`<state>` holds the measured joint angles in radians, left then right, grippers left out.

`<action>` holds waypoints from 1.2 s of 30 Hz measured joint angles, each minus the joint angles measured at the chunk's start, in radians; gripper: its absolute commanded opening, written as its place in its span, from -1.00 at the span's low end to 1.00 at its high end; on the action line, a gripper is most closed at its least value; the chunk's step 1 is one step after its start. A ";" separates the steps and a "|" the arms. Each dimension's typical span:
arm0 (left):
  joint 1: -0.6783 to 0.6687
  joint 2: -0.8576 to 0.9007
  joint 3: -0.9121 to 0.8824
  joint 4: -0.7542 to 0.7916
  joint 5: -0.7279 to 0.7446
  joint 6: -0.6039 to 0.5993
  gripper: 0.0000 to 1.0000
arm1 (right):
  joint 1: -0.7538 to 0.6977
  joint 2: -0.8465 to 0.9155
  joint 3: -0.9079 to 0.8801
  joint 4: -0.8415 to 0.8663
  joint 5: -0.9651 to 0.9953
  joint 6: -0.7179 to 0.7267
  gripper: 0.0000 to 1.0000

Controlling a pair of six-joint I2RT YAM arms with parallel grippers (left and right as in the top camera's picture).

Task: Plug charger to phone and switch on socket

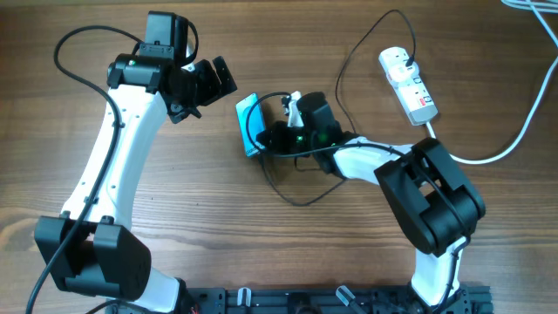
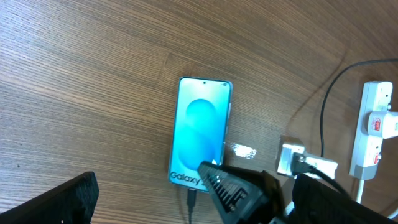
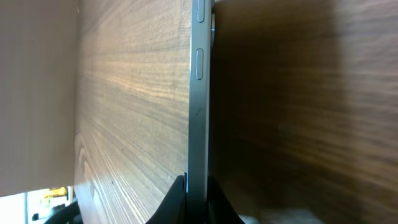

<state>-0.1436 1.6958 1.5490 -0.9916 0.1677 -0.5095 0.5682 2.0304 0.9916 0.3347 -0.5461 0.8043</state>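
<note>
The phone [image 1: 249, 122] with its cyan screen lies left of the table's middle, one long edge raised a little. My right gripper [image 1: 264, 139] is shut on its "Galaxy" end; in the right wrist view the gripper [image 3: 198, 186] pinches the phone [image 3: 199, 93] edge-on. In the left wrist view the charger's small connector [image 2: 191, 199] sits against the phone's [image 2: 200, 127] bottom edge; how deep it sits is unclear. The charger's black cable [image 1: 347, 54] loops back to the white socket [image 1: 407, 85]. My left gripper [image 1: 207, 92] hangs open up and left of the phone, holding nothing.
The socket's thick white cord [image 1: 516, 131] curves off to the right edge. A loose loop of black cable [image 1: 296, 199] lies in front of the right arm. The socket [image 2: 372, 130] stands at the right of the left wrist view.
</note>
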 measured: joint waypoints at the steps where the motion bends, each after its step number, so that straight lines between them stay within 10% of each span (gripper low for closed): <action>1: 0.000 0.000 0.000 0.000 0.000 0.000 1.00 | 0.006 0.000 0.000 0.000 0.005 0.000 -0.88; 28: 0.000 0.000 0.000 0.000 0.000 0.000 1.00 | 0.018 0.001 0.000 -0.008 0.034 0.010 -0.20; 36: 0.000 0.000 0.000 0.000 0.000 0.000 1.00 | 0.018 0.001 0.000 -0.016 -0.026 0.010 0.32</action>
<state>-0.1436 1.6958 1.5490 -0.9916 0.1677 -0.5095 0.5858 2.0312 0.9916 0.3183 -0.5716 0.8146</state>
